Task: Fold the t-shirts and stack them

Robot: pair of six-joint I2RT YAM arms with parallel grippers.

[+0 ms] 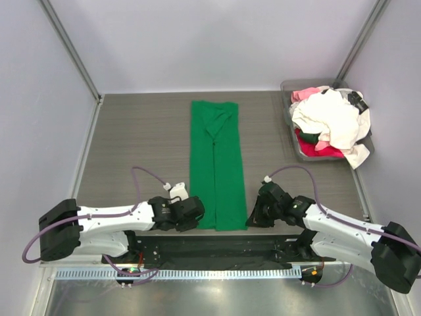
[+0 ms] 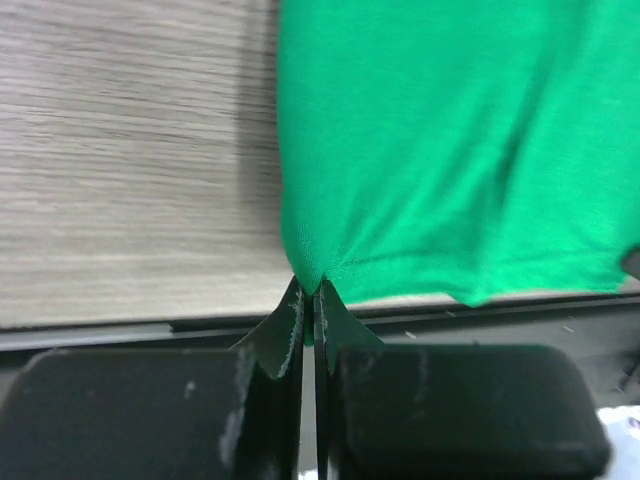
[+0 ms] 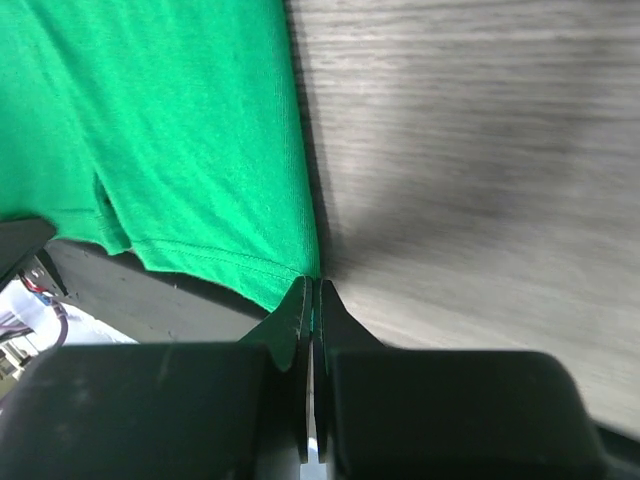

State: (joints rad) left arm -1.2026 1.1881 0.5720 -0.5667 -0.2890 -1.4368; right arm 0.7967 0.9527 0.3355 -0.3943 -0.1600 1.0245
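Green t-shirt [image 1: 216,164] lengthwise, near corners nipped by left pincer [image 2: 312,292], right pincer [image 3: 312,288]

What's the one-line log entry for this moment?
green t-shirt: folded to long strip | left gripper: shut on near-left corner | right gripper: shut on near-right corner

Wood-grain table [image 1: 131,131]: green t-shirt [image 1: 216,164] centre, bin [image 1: 290,125] far right
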